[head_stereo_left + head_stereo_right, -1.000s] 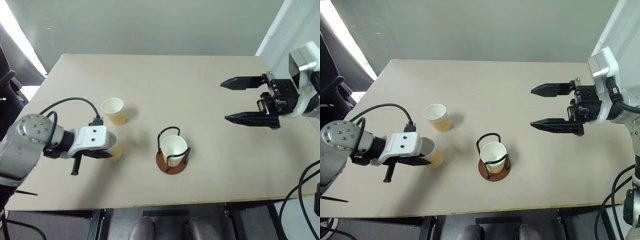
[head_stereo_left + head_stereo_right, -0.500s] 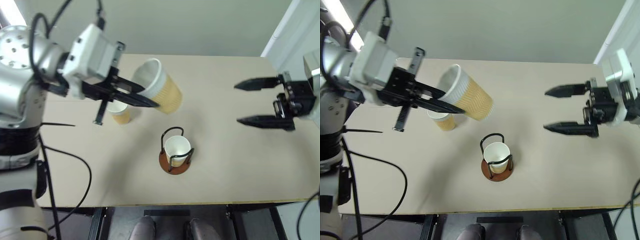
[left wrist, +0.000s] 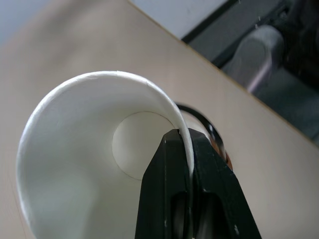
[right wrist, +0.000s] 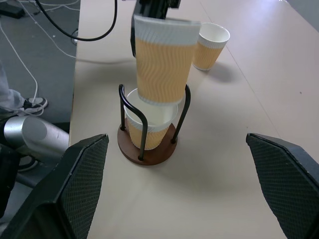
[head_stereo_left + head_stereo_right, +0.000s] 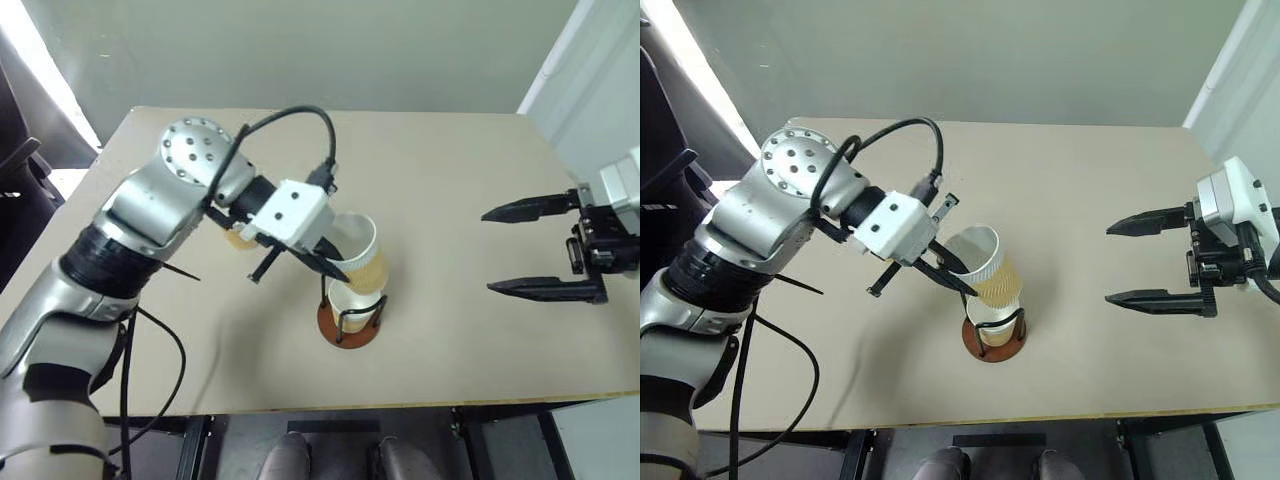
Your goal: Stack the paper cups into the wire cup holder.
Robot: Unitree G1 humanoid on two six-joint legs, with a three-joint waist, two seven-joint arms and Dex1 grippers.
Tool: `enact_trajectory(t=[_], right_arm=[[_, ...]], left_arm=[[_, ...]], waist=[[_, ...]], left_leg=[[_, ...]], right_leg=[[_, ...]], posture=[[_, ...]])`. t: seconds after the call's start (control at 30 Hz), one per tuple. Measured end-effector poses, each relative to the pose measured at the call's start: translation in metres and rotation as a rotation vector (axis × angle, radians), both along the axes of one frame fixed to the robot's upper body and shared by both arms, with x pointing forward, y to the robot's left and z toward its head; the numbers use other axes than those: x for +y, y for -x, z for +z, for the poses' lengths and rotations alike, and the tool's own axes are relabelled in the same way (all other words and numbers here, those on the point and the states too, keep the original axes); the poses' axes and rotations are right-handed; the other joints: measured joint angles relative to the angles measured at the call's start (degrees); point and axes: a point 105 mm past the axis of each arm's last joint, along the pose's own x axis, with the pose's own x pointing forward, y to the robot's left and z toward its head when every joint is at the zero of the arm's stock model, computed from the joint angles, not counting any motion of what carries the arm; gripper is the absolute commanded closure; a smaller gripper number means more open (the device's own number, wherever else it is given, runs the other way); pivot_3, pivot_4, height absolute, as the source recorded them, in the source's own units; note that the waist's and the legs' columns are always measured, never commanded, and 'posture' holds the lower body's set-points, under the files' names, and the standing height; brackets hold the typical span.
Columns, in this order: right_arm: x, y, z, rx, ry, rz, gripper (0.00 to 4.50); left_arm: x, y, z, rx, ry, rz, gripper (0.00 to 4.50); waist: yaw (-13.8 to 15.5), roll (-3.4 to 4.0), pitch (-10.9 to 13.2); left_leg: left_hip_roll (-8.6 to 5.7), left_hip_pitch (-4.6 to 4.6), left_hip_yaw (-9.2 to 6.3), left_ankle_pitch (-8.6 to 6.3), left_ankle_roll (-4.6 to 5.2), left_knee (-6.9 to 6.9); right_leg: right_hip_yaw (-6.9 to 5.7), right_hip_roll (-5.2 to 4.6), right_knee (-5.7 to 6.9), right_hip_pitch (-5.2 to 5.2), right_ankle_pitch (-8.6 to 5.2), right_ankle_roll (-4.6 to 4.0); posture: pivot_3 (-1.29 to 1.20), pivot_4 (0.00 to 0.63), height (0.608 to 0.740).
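My left gripper (image 3: 185, 137) is shut on the rim of a tan paper cup (image 5: 985, 270), one finger inside and one outside. It holds the cup tilted, with its bottom at the mouth of a second paper cup (image 4: 149, 124). That cup stands in the wire cup holder (image 4: 159, 154), inside its black wire loops on the reddish-brown disc base. A third paper cup (image 4: 212, 47) stands upright on the table beyond the holder, largely behind my left arm in the eye views. My right gripper (image 5: 488, 252) hovers open and empty well to the right of the holder, pointing toward it.
The beige table (image 5: 450, 160) has free room between the holder and my right gripper. Its front edge runs close below the holder. A black cable (image 5: 290, 125) loops over my left wrist. Grey floor with cables lies off the table's front edge.
My left arm has swung right and down, carrying the cup from high at the left to just over the cup in the holder. The right gripper stays open, drifted slightly right.
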Motion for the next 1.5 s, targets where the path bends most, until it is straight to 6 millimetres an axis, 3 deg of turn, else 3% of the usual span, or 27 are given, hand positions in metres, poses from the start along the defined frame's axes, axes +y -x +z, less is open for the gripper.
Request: enact_trajectory(t=[0.3,0.43,0.7,0.83,0.9,0.97,1.07,1.13,1.23,1.33,1.5], right_arm=[[-0.002,0.005,0.003,-0.019,0.0,-0.035,0.0],[-0.002,0.005,0.003,-0.02,-0.003,-0.041,0.0],[-0.002,0.004,0.004,-0.026,-0.004,-0.047,0.0],[-0.001,0.002,0.006,-0.042,-0.007,-0.036,0.0],[0.0,0.001,0.007,-0.048,-0.01,-0.029,0.0],[0.0,-0.002,0.006,-0.044,-0.013,-0.02,0.0],[0.0,-0.007,0.003,-0.037,-0.017,-0.02,0.0],[0.0,-0.011,0.003,-0.034,-0.021,-0.012,0.0],[0.005,-0.016,0.005,-0.047,-0.022,0.019,0.0],[0.006,-0.019,0.005,-0.051,-0.013,0.028,0.0],[0.006,-0.019,0.005,-0.051,-0.008,0.03,0.0]], left_arm=[[-0.005,0.001,-0.012,-0.045,-0.064,-0.077,4.47],[-0.006,0.002,-0.018,-0.041,-0.098,-0.092,3.59],[-0.017,-0.003,-0.024,-0.085,-0.114,-0.113,0.76],[-0.024,-0.021,-0.007,-0.134,-0.011,-0.012,0.76],[-0.012,-0.036,0.007,-0.143,0.051,0.11,0.76],[0.014,-0.055,0.024,-0.169,0.109,0.28,0.76],[0.079,-0.073,0.039,-0.213,0.122,0.551,0.76],[0.108,-0.077,0.034,-0.204,0.102,0.659,0.76],[0.151,-0.089,0.009,-0.154,0.042,0.831,0.76],[0.171,-0.098,-0.004,-0.136,0.021,0.928,0.76],[0.17,-0.111,-0.018,-0.115,0.024,0.945,0.76]], waist=[[0.22,0.02,-0.01],[0.28,0.02,-0.01],[0.43,0.02,-0.01],[0.42,0.02,-0.01],[0.14,0.03,-0.01],[-0.35,0.06,-0.02],[-0.92,0.16,-0.05],[-0.85,0.21,-0.08],[-0.34,0.2,-0.07],[0.47,0.14,-0.05],[0.92,0.13,-0.05]], left_leg=[[-0.04,-0.3,0.0,-0.17,0.29,0.44],[-0.05,-0.32,-0.01,-0.18,0.31,0.48],[-0.07,-0.35,0.01,-0.19,0.32,0.52],[-0.07,-0.37,0.03,-0.19,0.33,0.57],[-0.05,-0.35,0.05,-0.19,0.33,0.55],[-0.03,-0.35,0.06,-0.18,0.32,0.52],[-0.01,-0.34,0.06,-0.18,0.31,0.43],[-0.01,-0.34,0.04,-0.18,0.31,0.42],[-0.01,-0.36,-0.03,-0.18,0.32,0.46],[-0.05,-0.4,-0.06,-0.19,0.34,0.54],[-0.08,-0.46,-0.03,-0.2,0.35,0.54]], right_leg=[[0.04,-0.02,-0.27,0.05,0.15,0.28],[0.04,-0.03,-0.26,0.05,0.16,0.3],[0.04,-0.03,-0.26,0.06,0.17,0.32],[0.05,-0.03,-0.24,0.05,0.19,0.35],[0.08,0.0,-0.23,0.02,0.19,0.35],[0.14,0.06,-0.24,-0.02,0.19,0.35],[0.32,0.17,-0.26,-0.13,0.18,0.34],[0.37,0.16,-0.27,-0.17,0.18,0.34],[0.38,0.15,-0.21,-0.2,0.19,0.34],[0.37,0.05,-0.21,-0.18,0.22,0.36],[0.35,0.0,-0.24,-0.21,0.23,0.38]], posture=[[0.0,0.15,0.74],[0.0,0.15,0.74],[0.0,0.15,0.74],[0.0,0.15,0.74],[0.0,0.15,0.74],[0.0,0.15,0.74],[0.0,0.15,0.74],[0.0,0.15,0.74],[0.0,0.15,0.74],[0.0,0.15,0.74],[0.0,0.15,0.74]])
